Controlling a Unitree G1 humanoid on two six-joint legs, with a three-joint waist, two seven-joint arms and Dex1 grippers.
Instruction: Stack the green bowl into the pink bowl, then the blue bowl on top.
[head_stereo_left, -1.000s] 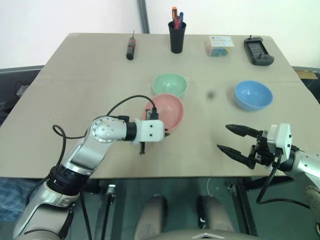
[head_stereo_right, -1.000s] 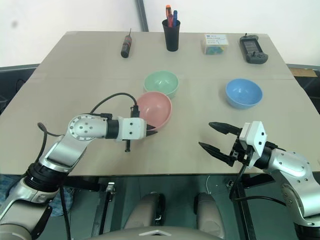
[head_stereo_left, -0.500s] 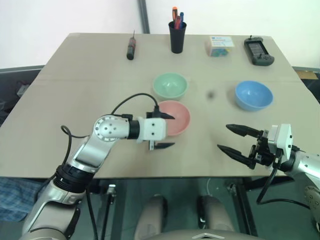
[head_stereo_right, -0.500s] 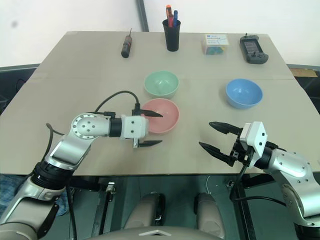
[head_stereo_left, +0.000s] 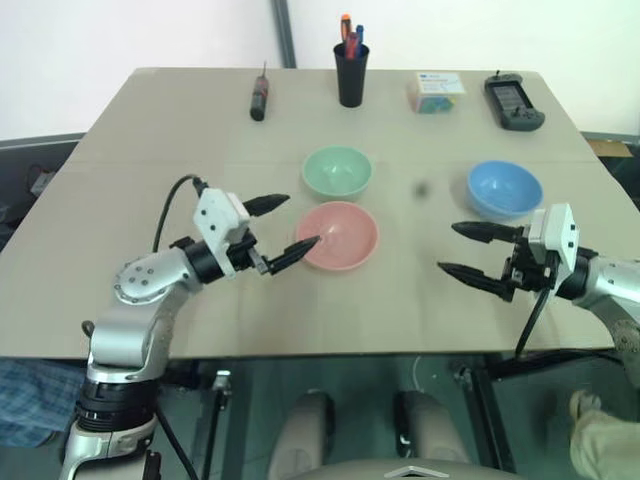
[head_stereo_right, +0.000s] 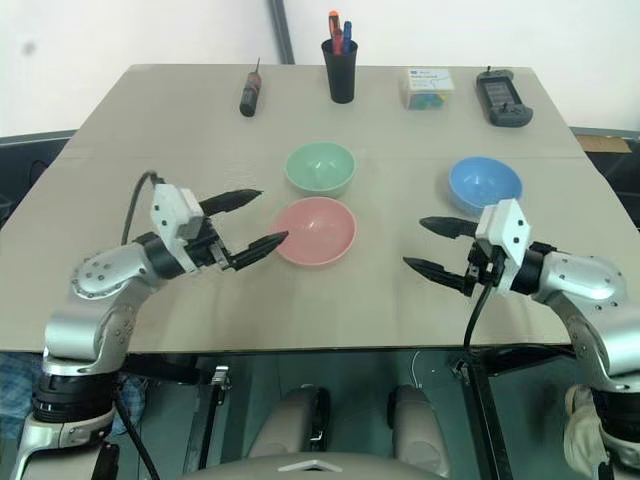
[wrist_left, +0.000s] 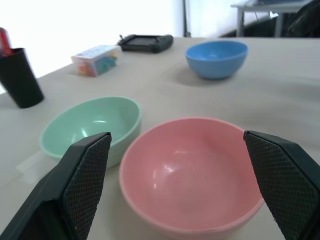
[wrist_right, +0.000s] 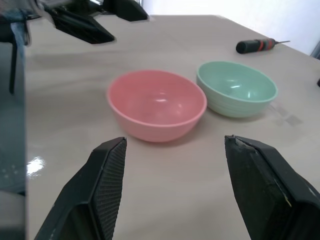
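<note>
The green bowl (head_stereo_left: 338, 171) sits upright and empty near the middle of the table (head_stereo_left: 140, 150), just behind the pink bowl (head_stereo_left: 337, 236), the two close together with their rims all but touching. The pink bowl is upright and empty too. The blue bowl (head_stereo_left: 505, 190) stands well apart from both, off to my right side, also upright with nothing in it.

My left gripper (head_stereo_left: 283, 229) hovers just to the left of the pink bowl, its two black fingers spread wide and holding nothing; one fingertip reaches close to the pink rim, and I cannot tell whether it touches. In my left wrist view the pink bowl lies between my fingers (wrist_left: 82, 175), with the green bowl beside it.

My right gripper (head_stereo_left: 462, 250) hangs above the table's near right part, in front of the blue bowl, fingers spread wide and empty, pointing toward the pink bowl.

Along the far edge stand a screwdriver (head_stereo_left: 260, 95), a black cup of pens (head_stereo_left: 351, 72), a small clear box (head_stereo_left: 436, 93) and a black handheld device (head_stereo_left: 514, 100).
</note>
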